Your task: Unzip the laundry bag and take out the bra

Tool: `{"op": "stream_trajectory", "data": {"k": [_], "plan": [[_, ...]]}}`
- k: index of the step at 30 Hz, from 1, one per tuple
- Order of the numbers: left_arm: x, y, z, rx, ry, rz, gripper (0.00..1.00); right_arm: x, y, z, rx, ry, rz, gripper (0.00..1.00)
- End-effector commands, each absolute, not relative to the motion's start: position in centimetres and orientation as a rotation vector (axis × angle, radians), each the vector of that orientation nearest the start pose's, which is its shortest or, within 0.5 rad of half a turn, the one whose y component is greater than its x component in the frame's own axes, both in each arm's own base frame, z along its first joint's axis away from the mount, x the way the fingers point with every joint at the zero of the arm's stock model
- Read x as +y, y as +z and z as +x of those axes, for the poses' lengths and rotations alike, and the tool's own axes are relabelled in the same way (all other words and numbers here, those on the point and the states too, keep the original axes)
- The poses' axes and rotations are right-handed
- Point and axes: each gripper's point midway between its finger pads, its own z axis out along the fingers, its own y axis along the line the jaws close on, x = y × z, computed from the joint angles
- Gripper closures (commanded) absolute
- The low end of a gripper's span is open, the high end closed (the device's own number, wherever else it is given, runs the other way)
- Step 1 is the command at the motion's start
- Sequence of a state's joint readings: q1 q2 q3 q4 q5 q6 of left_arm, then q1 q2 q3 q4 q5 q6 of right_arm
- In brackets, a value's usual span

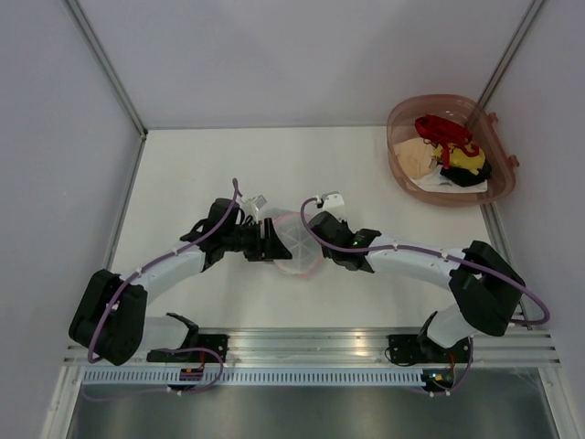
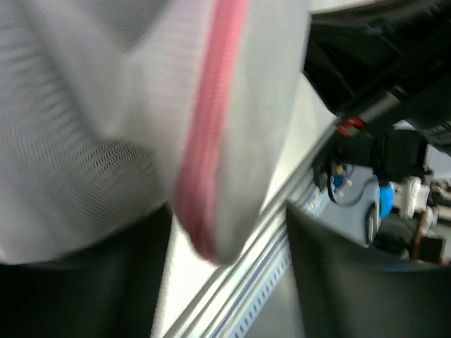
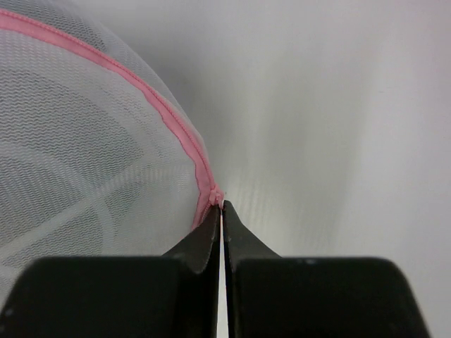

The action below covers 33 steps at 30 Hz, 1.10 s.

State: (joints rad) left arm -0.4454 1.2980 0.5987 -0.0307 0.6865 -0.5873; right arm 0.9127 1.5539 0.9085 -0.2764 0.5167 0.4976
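Observation:
The laundry bag [image 1: 294,240], a round white mesh pouch with a pink zipper rim, lies mid-table between both grippers. My right gripper [image 1: 315,226] is at its right edge. In the right wrist view its fingers [image 3: 211,236] are shut, pinching the pink rim [image 3: 213,195] at their tips [image 3: 221,205]. My left gripper [image 1: 271,240] is at the bag's left side. In the blurred left wrist view the bag [image 2: 106,120] fills the upper left of the frame and its pink rim [image 2: 208,141] hangs between the spread fingers [image 2: 352,282]. The bra is hidden; only pale curved shapes show through the mesh [image 3: 84,204].
A pinkish-brown plastic basket [image 1: 398,165] with red, yellow, black and cream clothes stands at the back right. Walls enclose the table on three sides. The aluminium rail [image 1: 311,343] with the arm bases runs along the near edge.

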Motion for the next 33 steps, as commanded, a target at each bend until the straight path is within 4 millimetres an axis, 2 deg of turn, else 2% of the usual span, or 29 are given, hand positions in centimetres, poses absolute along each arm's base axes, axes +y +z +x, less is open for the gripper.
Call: {"op": "stream_trajectory", "data": {"k": [1, 3, 4, 6, 9, 10, 11, 12, 13, 14, 15, 16, 18, 20, 21, 22, 23, 24, 27, 30, 31, 33], "plan": [[-23.6, 11.2, 25.3, 2.391, -1.075, 0.163, 0.21, 19.9, 8.4, 28.0, 2.274, -0.12, -0.204, 1.0], [-23.1, 11.7, 27.0, 2.365, -0.992, 0.101, 0.05, 19.4, 8.7, 27.4, 2.28, -0.103, -0.177, 1.0], [-23.0, 12.4, 27.7, 2.344, -0.98, 0.079, 0.02, 19.5, 9.0, 27.1, 2.281, -0.074, -0.17, 1.0], [-22.6, 12.9, 28.1, 2.329, -0.954, -0.003, 0.01, 19.3, 8.7, 26.5, 2.299, -0.054, -0.146, 1.0], [-21.6, 13.4, 27.0, 2.3, -0.956, -0.095, 0.01, 20.6, 8.0, 25.1, 2.358, 0.067, -0.169, 1.0], [-21.0, 12.9, 25.8, 2.3, -0.961, -0.122, 0.01, 21.3, 7.8, 24.7, 2.376, 0.122, -0.189, 1.0], [-20.8, 12.9, 25.2, 2.298, -0.982, -0.167, 0.01, 23.2, 7.3, 23.2, 2.432, 0.269, -0.255, 1.0], [-20.6, 12.7, 24.5, 2.301, -0.995, -0.189, 0.0, 24.9, 7.3, 22.6, 2.425, 0.392, -0.3, 1.0], [-20.1, 11.2, 23.2, 2.335, -1.0, -0.22, 0.0, 26.3, 7.5, 21.8, 2.418, 0.503, -0.357, 1.0], [-20.1, 12.0, 22.5, 2.304, -1.046, -0.248, 0.01, 27.9, 7.9, 20.7, 2.413, 0.633, -0.409, 1.0], [-20.2, 11.9, 21.6, 2.314, -1.085, -0.249, 0.01, 30.4, 8.8, 19.1, 2.374, 0.845, -0.492, 0.99], [-20.1, 11.2, 20.7, 2.331, -1.106, -0.265, 0.0, 31.8, 9.3, 17.8, 2.359, 0.963, -0.533, 1.0], [-20.6, 11.8, 19.6, 2.327, -1.19, -0.274, 0.01, 34.6, 11.5, 15.9, 2.259, 1.219, -0.623, 1.0], [-21.0, 11.9, 18.9, 2.337, -1.243, -0.289, 0.01, 36.1, 12.4, 15.1, 2.223, 1.341, -0.633, 0.99], [-21.3, 12.1, 18.4, 2.345, -1.278, -0.274, 0.01, 37.2, 13.7, 14.9, 2.154, 1.418, -0.66, 0.99], [-21.5, 12.1, 18.2, 2.354, -1.29, -0.274, 0.01, 37.8, 13.3, 14.8, 2.156, 1.441, -0.669, 1.0], [-21.7, 12.3, 18.1, 2.356, -1.313, -0.274, 0.0, 38.6, 14.3, 15.0, 2.118, 1.484, -0.658, 1.0], [-21.7, 12.1, 18.0, 2.364, -1.315, -0.28, 0.01, 39.0, 14.4, 15.1, 2.11, 1.498, -0.657, 1.0], [-21.5, 11.6, 18.3, 2.359, -1.296, -0.317, 0.01, 40.2, 13.4, 15.4, 2.133, 1.502, -0.668, 1.0], [-21.5, 11.7, 19.0, 2.318, -1.305, -0.372, 0.0, 40.5, 13.1, 15.6, 2.127, 1.498, -0.661, 1.0], [-21.3, 10.8, 18.8, 2.342, -1.297, -0.42, 0.01, 40.5, 12.8, 15.6, 2.133, 1.49, -0.659, 1.0], [-21.3, 10.5, 19.4, 2.31, -1.298, -0.448, 0.01, 40.2, 12.5, 15.8, 2.137, 1.459, -0.645, 1.0]]}}
